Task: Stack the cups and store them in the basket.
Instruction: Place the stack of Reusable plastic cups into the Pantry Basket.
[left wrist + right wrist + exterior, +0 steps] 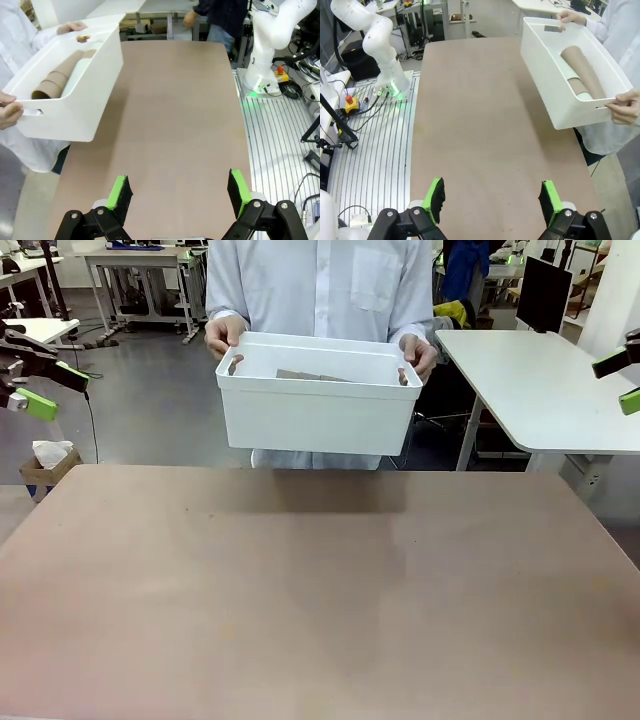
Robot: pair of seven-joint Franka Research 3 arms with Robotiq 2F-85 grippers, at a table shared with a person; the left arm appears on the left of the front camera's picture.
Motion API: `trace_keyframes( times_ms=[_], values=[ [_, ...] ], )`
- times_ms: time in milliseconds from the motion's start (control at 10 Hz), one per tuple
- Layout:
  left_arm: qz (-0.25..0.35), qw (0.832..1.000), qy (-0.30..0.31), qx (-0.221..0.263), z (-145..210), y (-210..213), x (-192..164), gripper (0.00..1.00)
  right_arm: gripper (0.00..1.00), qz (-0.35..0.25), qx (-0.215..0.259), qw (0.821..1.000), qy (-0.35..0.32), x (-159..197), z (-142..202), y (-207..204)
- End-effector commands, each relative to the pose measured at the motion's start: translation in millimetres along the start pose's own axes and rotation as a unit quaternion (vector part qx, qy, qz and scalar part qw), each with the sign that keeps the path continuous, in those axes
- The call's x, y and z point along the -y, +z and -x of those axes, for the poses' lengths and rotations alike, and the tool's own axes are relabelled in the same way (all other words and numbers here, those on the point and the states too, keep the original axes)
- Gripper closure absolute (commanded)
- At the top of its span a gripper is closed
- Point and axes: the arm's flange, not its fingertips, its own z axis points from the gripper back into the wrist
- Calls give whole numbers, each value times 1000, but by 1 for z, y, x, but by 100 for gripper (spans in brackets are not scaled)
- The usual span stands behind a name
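The basket (315,405) is held in the air just beyond the far edge of the table (320,590), a person's hand (224,335) at each short end, fingers through the handle slots. Inside it the cups (56,79) lie on their side, nested into two stacks side by side; tan-brown ones show in the wrist views, with a mostly pale stack beside them, and the basket wall hides the count. The table is a bare brown top with the basket's shadow near its far edge. Beyond it are a grey floor, white desks and a monitor. The left gripper (179,196) hangs over the table's left edge with its fingers wide apart and nothing between them; the right gripper (491,196) hangs likewise over the right edge, fingers spread and bare. Each arm's white base (272,45) stands beside the table.
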Motion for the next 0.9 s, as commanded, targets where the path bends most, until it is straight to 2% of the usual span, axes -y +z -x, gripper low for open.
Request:
trace_keyframes(
  times_ms=[0,800],
  values=[
    [1,1000,3,6,-3,1,1,0,0,1,15,1000,7,0,-1,-2],
    [1,1000,3,6,-3,1,1,0,0,1,15,1000,7,0,-1,-2]
  ],
)
